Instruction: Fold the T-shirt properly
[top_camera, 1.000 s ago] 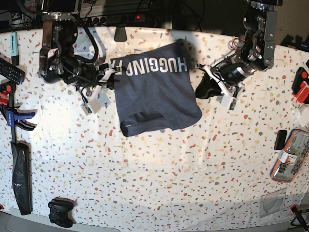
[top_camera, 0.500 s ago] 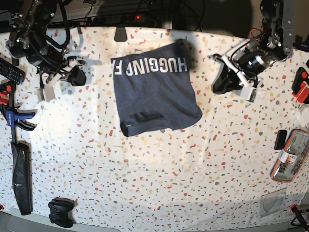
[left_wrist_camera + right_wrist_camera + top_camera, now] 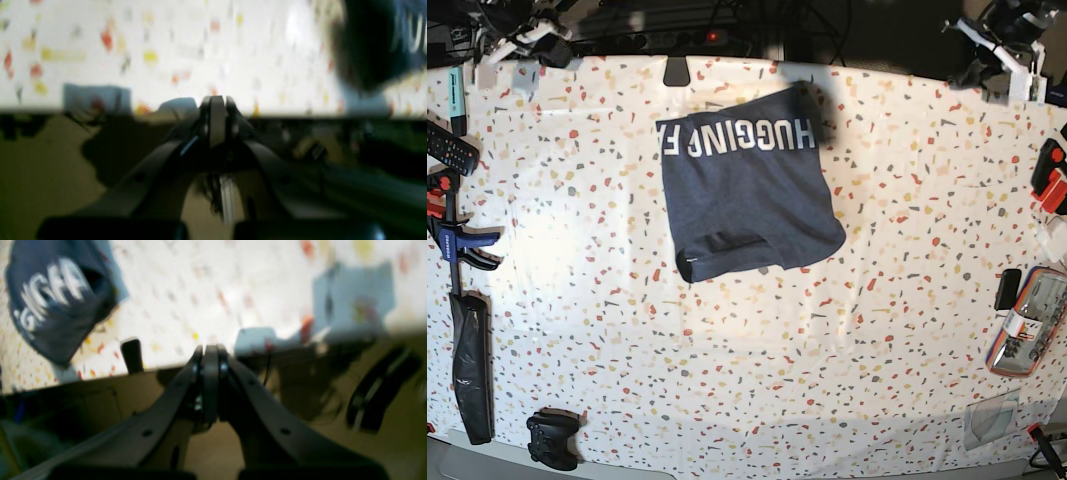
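T-shirt (image 3: 749, 190), one only, lay folded into a compact rectangle on the speckled bench (image 3: 757, 380), toward its far middle, white lettering facing up. Both arms were still drawing back at the far corners, well apart from it: the left gripper (image 3: 216, 106) and the right gripper (image 3: 210, 355) each had their jaws pressed together on nothing. The folding looked finished; at most, a final check or smoothing would remain.

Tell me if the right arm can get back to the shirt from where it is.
Probably yes. The right gripper, shut, is at the table's far corner, and nothing lies on the bare top between it and the shirt.
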